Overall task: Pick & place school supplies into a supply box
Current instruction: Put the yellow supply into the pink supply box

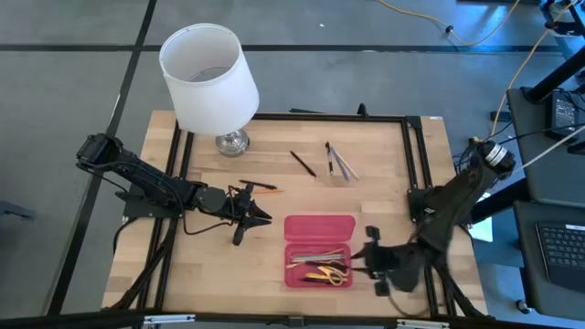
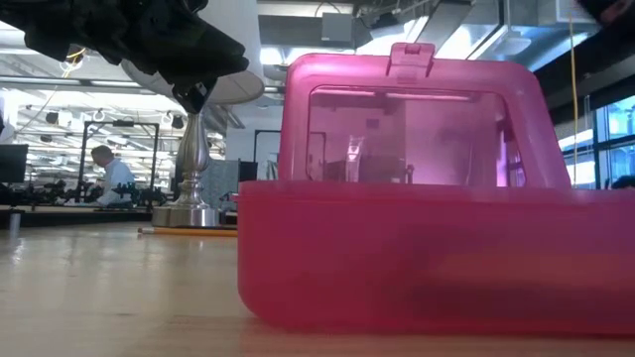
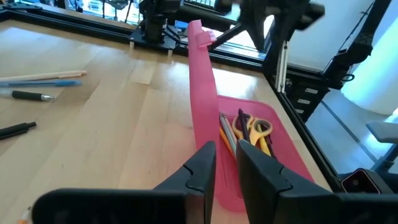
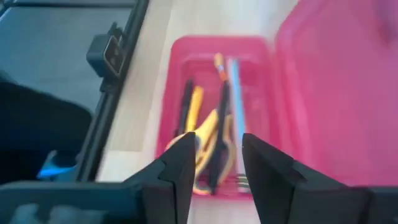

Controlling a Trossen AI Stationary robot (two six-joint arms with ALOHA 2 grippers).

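Note:
The pink supply box [image 1: 318, 239] stands near the table's front edge. Its lid [image 3: 200, 87] is raised upright and its tray [image 4: 171, 93] holds yellow-handled scissors [image 3: 252, 130] and several pens. My right gripper [image 4: 217, 149] hangs open above the tray's right end, with nothing between its fingers. My left gripper [image 3: 225, 155] hovers left of the box and points at it; a narrow gap between its fingers holds nothing. An orange pencil [image 1: 260, 187] lies just beyond it. A black pen [image 1: 303, 163] and three more pens [image 1: 338, 163] or pencils lie on the table farther back.
A white-shaded lamp [image 1: 208, 78] stands on a metal foot [image 2: 193, 213] at the table's far left. Black frame rails [image 1: 413, 164] run along the table's sides. Bare wood lies between the box and the loose pens.

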